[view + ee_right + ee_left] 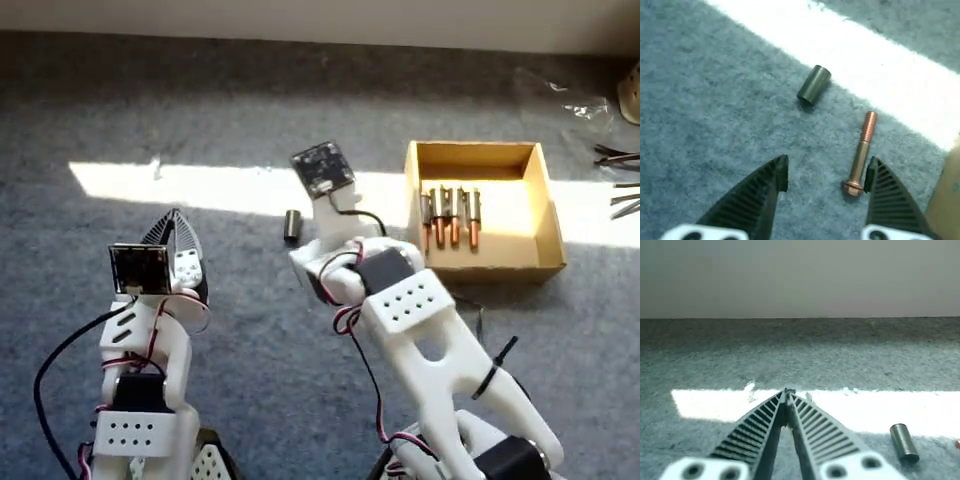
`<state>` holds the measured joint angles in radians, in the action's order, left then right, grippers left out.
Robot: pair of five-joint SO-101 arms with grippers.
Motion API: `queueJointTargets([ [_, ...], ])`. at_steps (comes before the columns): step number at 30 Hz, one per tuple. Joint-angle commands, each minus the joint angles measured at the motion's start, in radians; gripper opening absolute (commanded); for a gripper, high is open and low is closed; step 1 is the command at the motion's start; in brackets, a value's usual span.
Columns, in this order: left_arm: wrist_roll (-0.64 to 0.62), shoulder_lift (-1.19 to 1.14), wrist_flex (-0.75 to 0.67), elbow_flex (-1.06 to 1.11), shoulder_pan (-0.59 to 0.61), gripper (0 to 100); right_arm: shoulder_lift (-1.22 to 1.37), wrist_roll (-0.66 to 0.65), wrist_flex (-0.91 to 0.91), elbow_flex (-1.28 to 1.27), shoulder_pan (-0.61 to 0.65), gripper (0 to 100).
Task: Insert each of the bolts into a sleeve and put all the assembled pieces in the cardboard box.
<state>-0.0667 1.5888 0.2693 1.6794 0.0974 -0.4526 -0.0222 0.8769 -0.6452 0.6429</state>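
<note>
So, the right gripper [827, 165] hangs wide open, with the copper bolt [860, 154] lying between its fingers, just beside one fingertip. The sleeve [814, 85] sits a bit ahead, apart from the bolt. The left gripper [787, 396] is pinched closed on nothing. Four assembled pieces [450, 218] lie in the cardboard box [470, 152].

You can read no text, label, number or sign here. The cardboard box [500, 268] has plain walls. Any print on the circuit board [323, 168] left of it, or the second board [140, 268] farther left, is too small to read.
</note>
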Motion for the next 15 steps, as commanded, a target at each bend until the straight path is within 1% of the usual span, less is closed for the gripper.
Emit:
queueJointTargets([
  [1,0.003,0.015,-0.015,-0.019,0.061,1,0.094,0.009,0.061,0.153,0.039,22.8],
  [9,0.003,0.016,-0.017,-0.019,0.219,1,0.372,0.112,0.088,0.458,0.041,22.8],
  [12,0.003,0.016,-0.015,-0.012,0.242,1,0.447,0.158,0.088,0.53,0.041,22.8],
  [15,0.003,0.016,-0.015,-0.01,0.252,1,0.527,0.172,0.09,0.595,0.041,22.8],
])
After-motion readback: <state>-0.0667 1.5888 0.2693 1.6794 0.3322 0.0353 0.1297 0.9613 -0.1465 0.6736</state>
